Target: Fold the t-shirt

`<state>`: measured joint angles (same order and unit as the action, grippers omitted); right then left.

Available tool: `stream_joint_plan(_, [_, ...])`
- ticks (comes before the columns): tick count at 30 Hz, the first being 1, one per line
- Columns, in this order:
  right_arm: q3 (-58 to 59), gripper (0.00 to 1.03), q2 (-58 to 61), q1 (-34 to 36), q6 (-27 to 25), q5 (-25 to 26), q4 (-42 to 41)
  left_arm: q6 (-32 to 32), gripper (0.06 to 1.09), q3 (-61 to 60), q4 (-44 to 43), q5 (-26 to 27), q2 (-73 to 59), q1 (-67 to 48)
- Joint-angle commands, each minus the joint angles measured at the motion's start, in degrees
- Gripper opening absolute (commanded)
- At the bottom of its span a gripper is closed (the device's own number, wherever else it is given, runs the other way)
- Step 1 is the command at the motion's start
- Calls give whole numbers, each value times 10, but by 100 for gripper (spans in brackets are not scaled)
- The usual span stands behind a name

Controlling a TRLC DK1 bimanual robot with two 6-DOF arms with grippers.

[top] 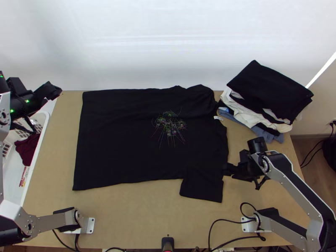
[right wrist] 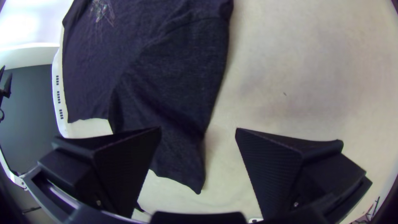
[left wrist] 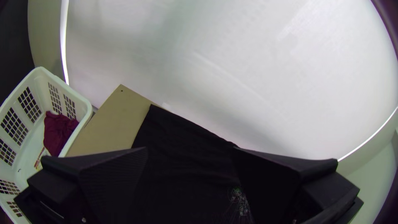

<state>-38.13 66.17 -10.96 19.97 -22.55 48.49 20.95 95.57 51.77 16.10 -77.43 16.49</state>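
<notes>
Black t-shirt (top: 126,138) lies spread on the tabletop (top: 147,214), sleeve toward the near right. Right gripper (top: 232,169) is at the shirt's right edge by that sleeve, jaws wide apart, gripping nothing. Left gripper (top: 50,91) is at the far-left corner, left of the shirt, jaws wide and unloaded. White basket (top: 31,176), left, contains maroon cloth (top: 27,149).

A black t-shirt (top: 122,138) with a thin-lined print (top: 170,124) is spread on the table (top: 138,214), one sleeve (top: 203,187) pointed toward the table's near edge.
</notes>
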Motion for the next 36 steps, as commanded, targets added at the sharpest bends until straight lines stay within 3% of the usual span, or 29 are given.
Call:
stream_joint_plan(1, [17, 72, -13, -16, 22, -4, -5, -6, 104, -10, 6, 5, 22, 10])
stream_joint_plan(6, [31, 72, -10, -37, 42, -3, -16, -6, 104, -11, 8, 5, 25, 15])
stream_joint_plan(10, [48, 57, -8, -55, 63, 7, -68, -6, 104, -14, 7, 6, 25, 15])
stream_joint_plan(19, [54, 57, 29, -47, 62, 24, -111, -6, 104, -15, 7, 5, 23, 16])
stream_joint_plan(23, [60, 48, 31, -44, 60, 34, -134, -6, 104, -14, 6, 5, 19, 19])
stream_joint_plan(36, [69, 48, 40, -32, 55, 43, -142, -32, 104, -22, 11, 6, 11, 35])
